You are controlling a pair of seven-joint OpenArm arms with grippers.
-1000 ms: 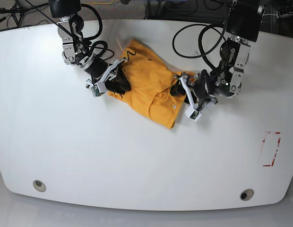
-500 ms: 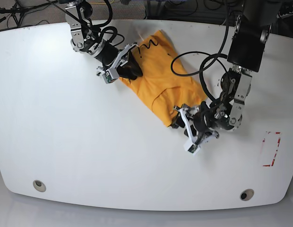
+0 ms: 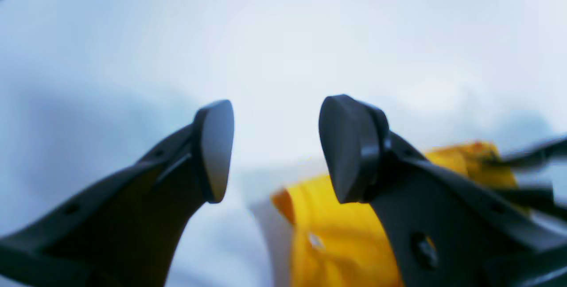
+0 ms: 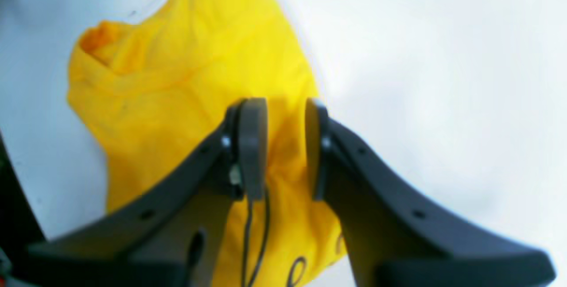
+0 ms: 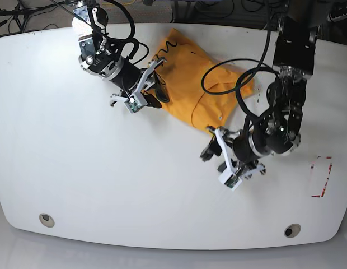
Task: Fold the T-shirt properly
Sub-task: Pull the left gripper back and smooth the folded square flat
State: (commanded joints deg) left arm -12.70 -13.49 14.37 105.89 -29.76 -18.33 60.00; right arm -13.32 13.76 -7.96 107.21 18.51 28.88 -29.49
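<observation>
Two claws work over the white worktop (image 5: 78, 185). The right claw (image 4: 285, 145) is clenched on a fold of the crumpled orange-yellow cloth T-shirt (image 5: 198, 84), which lies at the far middle. The left claw (image 3: 274, 149) is released, empty, just near of the shirt's edge.

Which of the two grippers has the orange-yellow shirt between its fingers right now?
The right gripper, on the base view's left: orange-yellow cloth T-shirt fills its narrow finger gap. The left gripper stands open over bare white table, shirt beside it.
</observation>
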